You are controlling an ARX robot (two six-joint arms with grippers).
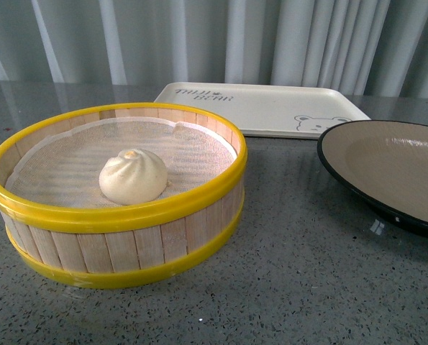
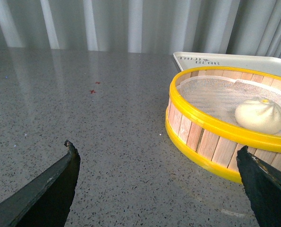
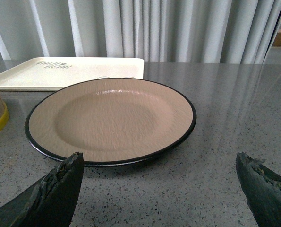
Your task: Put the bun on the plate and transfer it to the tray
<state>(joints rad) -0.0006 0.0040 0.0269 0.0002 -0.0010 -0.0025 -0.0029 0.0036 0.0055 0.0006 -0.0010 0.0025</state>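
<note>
Bun (image 1: 133,176) in basket (image 1: 120,215) centre, walled all round; round, no long axis, pleats up; plate (image 1: 386,165) right, clear gap between; tray (image 1: 271,108) behind both; left gripper (image 2: 157,149), right gripper (image 3: 160,156) both spread wide, empty.

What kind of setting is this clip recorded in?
Probably a staged tabletop test area, not a working kitchen: a grey speckled countertop, a pleated pale curtain as backdrop, and only a few props, namely a steamer basket holding one bun, a plate and a tray.
</note>
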